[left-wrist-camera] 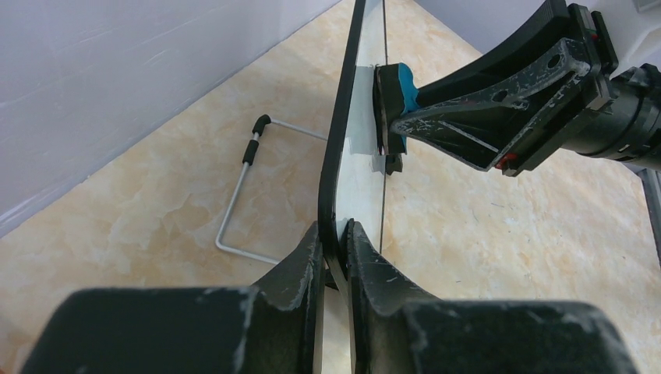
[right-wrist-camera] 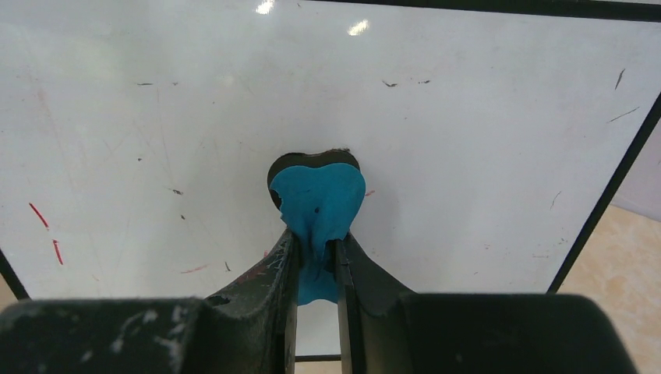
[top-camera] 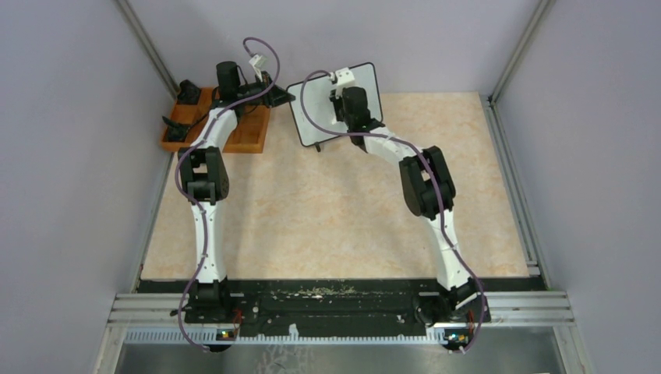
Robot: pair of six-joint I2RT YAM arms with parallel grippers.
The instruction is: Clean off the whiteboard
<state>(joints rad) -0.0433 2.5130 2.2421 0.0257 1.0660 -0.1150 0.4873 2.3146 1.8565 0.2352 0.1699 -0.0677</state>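
The whiteboard (top-camera: 318,109) stands tilted at the back of the table, its wire stand (left-wrist-camera: 240,195) behind it. My left gripper (left-wrist-camera: 335,238) is shut on the black frame at the board's left edge (top-camera: 282,95). In the left wrist view the board (left-wrist-camera: 343,132) shows edge-on. My right gripper (right-wrist-camera: 316,243) is shut on a blue eraser (right-wrist-camera: 318,201), which presses flat against the white face (right-wrist-camera: 468,140) near its middle. Short red strokes (right-wrist-camera: 43,222) and faint smears sit at the lower left of the face. From above, the right gripper (top-camera: 343,97) covers the board's centre.
An orange wooden tray (top-camera: 251,134) holding black items lies at the back left, under the left arm. Grey walls close in the left, right and back. The marbled tabletop (top-camera: 327,210) stretches between the board and the arm bases.
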